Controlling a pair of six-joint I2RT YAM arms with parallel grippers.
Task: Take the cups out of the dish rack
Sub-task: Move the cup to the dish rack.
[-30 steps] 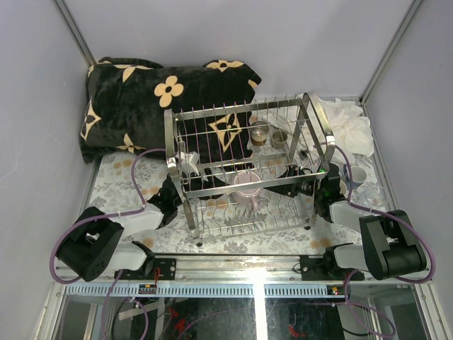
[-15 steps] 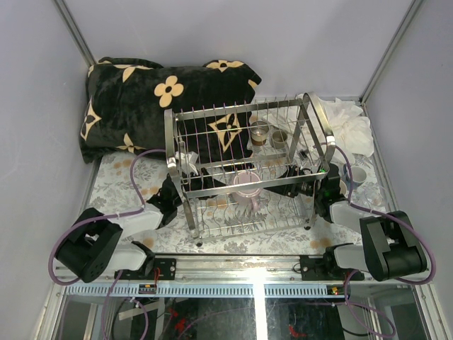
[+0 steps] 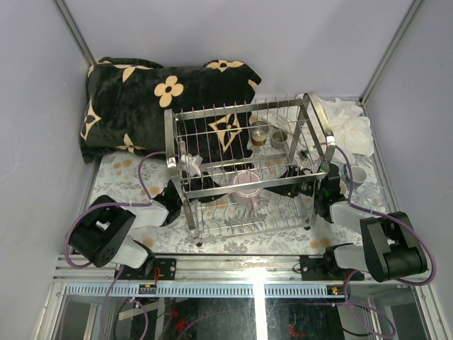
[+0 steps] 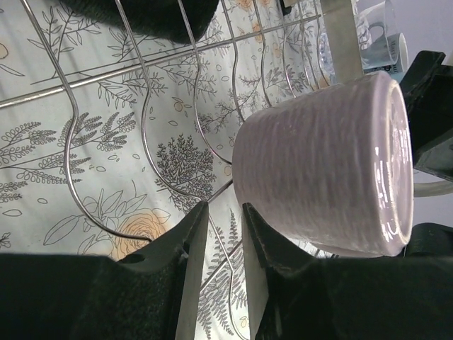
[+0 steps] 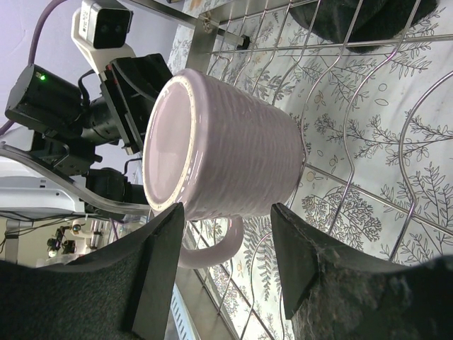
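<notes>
Looking down from above, the dish rack (image 3: 170, 138) sits in the middle of the floral-covered bench (image 3: 117, 170), and both arms reach into its lower tier from opposite ends. One pink-mauve mug (image 3: 248, 183) is on that lower tier, roughly centred. It's flipped upside down, base up, resting on the wire floor.

The left gripper (image 4: 223, 212) is down low beside the mug, jaws drawn nearly together with just a slim gap left. Only a thin rack wire runs through that gap. The mug sits off to one side of the jaws, not between them, so they aren't clamped on anything. Can't tell if the nearer finger touches the mug wall.

The right gripper (image 5: 228, 212) comes in from the other end with its jaws standing wide apart. The mug's handle (image 5: 212, 248) points toward it and hangs in the gap between the fingers. Whether the pads actually press on the mug, I honestly can't tell.

Other stuff:
- Two small cups (image 3: 259, 132) show through the rack's wires on the far side.
- A pale cup (image 3: 358, 174) stands on the bench right of the rack.
- A black blanket (image 3: 156, 92) with tan flowers is bunched at the back left.
- A white cloth (image 3: 350, 124) lies at the back right.
</notes>
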